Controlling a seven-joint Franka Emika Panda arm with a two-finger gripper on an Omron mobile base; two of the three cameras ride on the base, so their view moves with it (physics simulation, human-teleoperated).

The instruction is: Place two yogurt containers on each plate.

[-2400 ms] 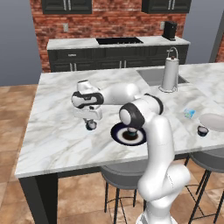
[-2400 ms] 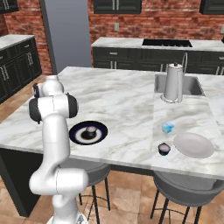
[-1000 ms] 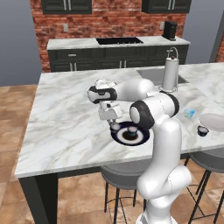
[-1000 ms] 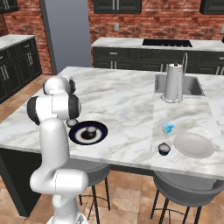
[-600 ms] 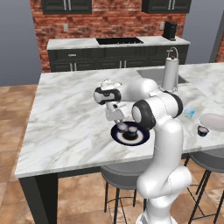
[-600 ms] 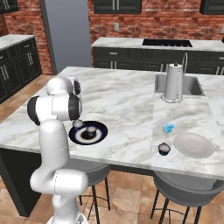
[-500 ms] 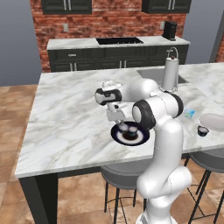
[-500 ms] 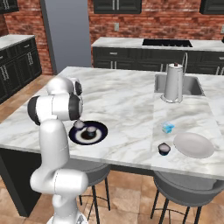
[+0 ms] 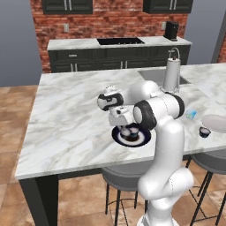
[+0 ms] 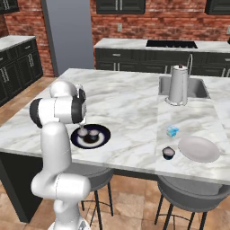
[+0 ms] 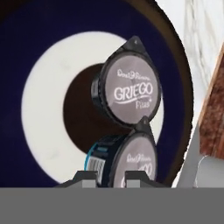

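Hanging over the navy plate [image 9: 142, 139] near the front edge of the marble island counter [image 9: 66, 119], the gripper [image 11: 110, 176] pinches a dark yogurt cup [image 11: 127, 164] between its two finger tips. In the hand view this held cup sits just above the fingers, its pale lid facing the camera and a blue-edged label on its side. Directly beyond it, a second dark yogurt cup [image 11: 129, 91] rests on the plate, overlapping the brown centre and the white ring, its lid printed with the word GRIEGO. The held cup's corner tab appears to touch the other lid's rim, though whether they really meet cannot be told.

From the left base view, both cups [image 9: 129, 132] show as small pale-topped rounds on the plate, just below the gripper. The right base view shows them side by side [image 10: 88, 133] inside the navy plate [image 10: 102, 138], with the held one nearer the arm.

Toward the right end of the counter lies the whitish grey plate [image 10: 199, 149], close to the front edge. A third dark cup [image 10: 169, 152] stands on the marble just beside that plate's left rim, not on it. The light blue, boxier cup [image 10: 172, 131] sits a little farther back on the counter, near the same plate but apart from it. A roll of paper towels on a holder with a knob [image 10: 178, 86] stands farther back, beside the sink [image 10: 196, 88].
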